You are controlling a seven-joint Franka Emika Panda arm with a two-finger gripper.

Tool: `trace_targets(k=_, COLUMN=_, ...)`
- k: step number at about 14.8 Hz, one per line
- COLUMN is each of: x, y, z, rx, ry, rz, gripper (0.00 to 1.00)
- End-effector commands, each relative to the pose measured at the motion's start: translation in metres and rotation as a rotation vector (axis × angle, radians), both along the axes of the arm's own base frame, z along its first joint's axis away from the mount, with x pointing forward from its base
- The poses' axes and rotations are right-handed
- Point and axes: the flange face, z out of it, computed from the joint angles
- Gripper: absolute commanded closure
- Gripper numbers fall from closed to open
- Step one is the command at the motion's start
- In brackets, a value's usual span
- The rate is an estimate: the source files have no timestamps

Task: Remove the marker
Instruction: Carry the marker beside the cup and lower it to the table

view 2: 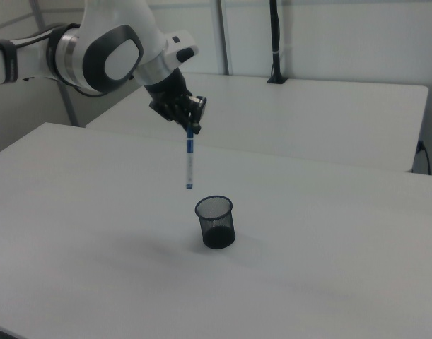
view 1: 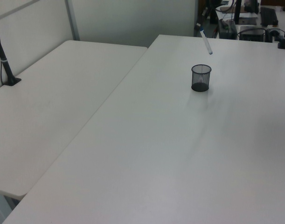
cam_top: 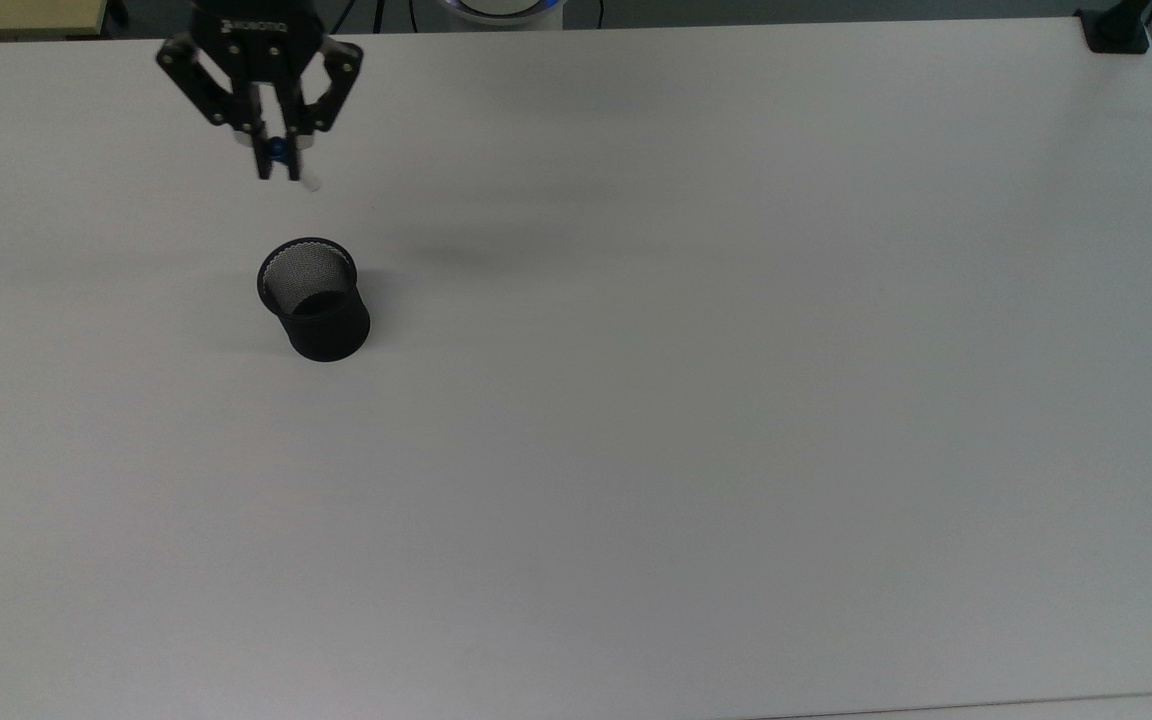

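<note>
gripper (cam_top: 276, 165): fingers pinched on the marker's blue cap end; sits at the top view's far left, above the table. In the right view (view 2: 190, 128) it hangs off the white arm (view 2: 106, 56), pointing down.
marker (view 2: 189, 161): held in the air, clear of the cup. Right view shows it near vertical, blue cap up in the fingers, white barrel below, blue tip at the bottom. Tip is above and to the right view's left of the cup rim, not touching it.
marker, top view (cam_top: 308, 181): only a short white stub shows under the fingers, plus a blue spot between them.
marker, left view (view 1: 205, 41): tilted, floating above and behind the cup; upper end reaches near the frame top, probably where the fingers hold it, hard to make out there.
mesh cup (cam_top: 314, 300): black, upright on the table, open mouth up, looks empty inside. Just a short gap below the gripper in the top view.
table (cam_top: 736, 400): white, bare around the cup.
second table (view 1: 49, 102): butts up on the left view's left.
black post (view 2: 274, 42): stands at the far edge in the right view.
</note>
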Motion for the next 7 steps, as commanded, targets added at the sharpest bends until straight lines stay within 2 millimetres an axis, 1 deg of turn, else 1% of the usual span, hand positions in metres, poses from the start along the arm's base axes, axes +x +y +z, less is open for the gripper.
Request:
trace_targets(k=1, x=0.001, y=0.033, z=-0.027, rx=0.057, ry=0.121, rz=-0.017, gripper=0.85)
trace_targets(k=3, x=0.002, y=0.047, z=-0.046, rx=0.074, ry=0.184, rz=-0.033, gripper=0.85)
trace_targets(k=5, x=0.003, y=0.063, z=-0.072, rx=0.094, ry=0.258, rz=-0.073, gripper=0.85)
trace_targets(k=6, x=0.006, y=0.071, z=-0.084, rx=0.104, ry=0.28, rz=-0.096, gripper=0.87)
trace_targets(k=7, x=0.008, y=0.078, z=-0.101, rx=0.117, ry=0.31, rz=-0.126, gripper=0.87)
